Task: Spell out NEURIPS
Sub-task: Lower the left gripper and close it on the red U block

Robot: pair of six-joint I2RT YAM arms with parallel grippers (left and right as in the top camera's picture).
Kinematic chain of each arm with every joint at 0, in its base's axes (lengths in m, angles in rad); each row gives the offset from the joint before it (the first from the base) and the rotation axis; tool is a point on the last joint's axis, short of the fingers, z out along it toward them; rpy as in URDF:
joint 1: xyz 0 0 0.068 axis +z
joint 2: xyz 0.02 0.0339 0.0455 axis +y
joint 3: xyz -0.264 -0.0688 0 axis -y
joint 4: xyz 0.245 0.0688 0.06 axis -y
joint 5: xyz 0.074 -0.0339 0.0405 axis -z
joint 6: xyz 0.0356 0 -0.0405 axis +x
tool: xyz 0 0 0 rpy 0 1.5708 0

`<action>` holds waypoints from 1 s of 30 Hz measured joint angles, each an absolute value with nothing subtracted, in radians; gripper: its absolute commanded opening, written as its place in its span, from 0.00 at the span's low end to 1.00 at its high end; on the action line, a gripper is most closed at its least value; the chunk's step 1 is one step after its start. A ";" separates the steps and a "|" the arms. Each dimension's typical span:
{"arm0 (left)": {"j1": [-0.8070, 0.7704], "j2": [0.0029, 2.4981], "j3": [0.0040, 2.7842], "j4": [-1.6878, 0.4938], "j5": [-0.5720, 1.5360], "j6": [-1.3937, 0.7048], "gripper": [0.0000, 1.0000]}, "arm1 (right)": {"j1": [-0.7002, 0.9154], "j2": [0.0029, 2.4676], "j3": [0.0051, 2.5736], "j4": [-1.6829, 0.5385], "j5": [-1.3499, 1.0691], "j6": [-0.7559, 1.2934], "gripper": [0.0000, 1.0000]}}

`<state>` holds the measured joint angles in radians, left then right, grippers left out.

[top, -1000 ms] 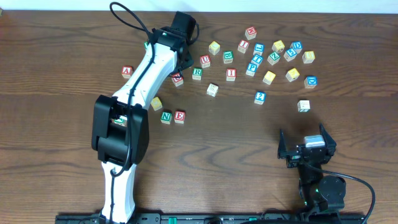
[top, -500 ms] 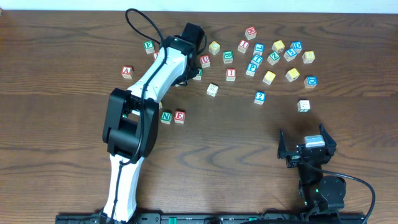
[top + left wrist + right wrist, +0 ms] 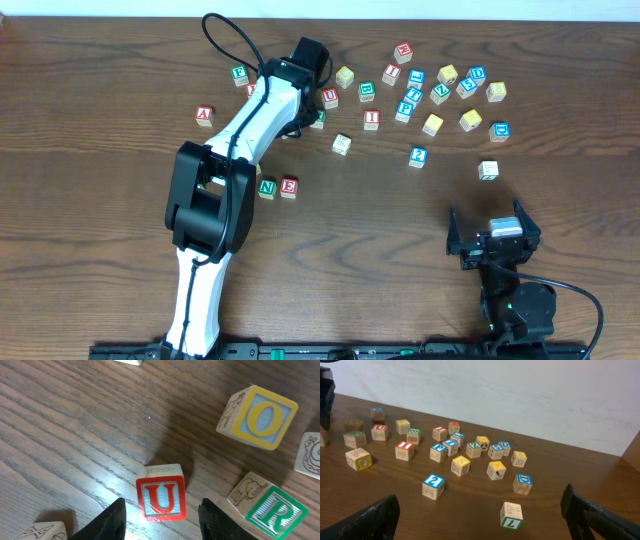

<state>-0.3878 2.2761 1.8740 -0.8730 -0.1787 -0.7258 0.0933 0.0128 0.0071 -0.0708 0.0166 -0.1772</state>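
Note:
A green N block (image 3: 267,187) and a red E block (image 3: 289,187) sit side by side left of the table's middle. The red U block (image 3: 329,97) (image 3: 161,498) lies just ahead of my open, empty left gripper (image 3: 318,104) (image 3: 162,527), level with the gap between the fingertips. A green R block (image 3: 317,119) (image 3: 272,512) is next to it, partly under the arm. A red I block (image 3: 371,119) and a blue P block (image 3: 405,109) lie further right. My right gripper (image 3: 492,240) (image 3: 485,520) is open and empty at the front right.
A yellow O block (image 3: 345,75) (image 3: 260,417) lies beyond the U. Several loose blocks cluster at the back right (image 3: 445,85). A red A block (image 3: 204,115) lies at the left. A blue 2 block (image 3: 433,486) and a green 7 block (image 3: 511,515) lie ahead of the right gripper.
The left arm lowered its gripper over the first half second, then held still. The right arm has not moved.

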 measured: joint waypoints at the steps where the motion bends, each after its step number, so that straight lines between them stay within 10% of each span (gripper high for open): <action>1: -0.388 2.276 1.872 -0.874 -0.180 -0.726 0.46 | 0.093 0.013 0.007 -0.071 0.017 -0.177 0.99; 30: -0.387 2.305 1.856 -0.847 -0.186 -0.726 0.46 | 0.093 0.013 0.007 -0.071 0.017 -0.177 0.99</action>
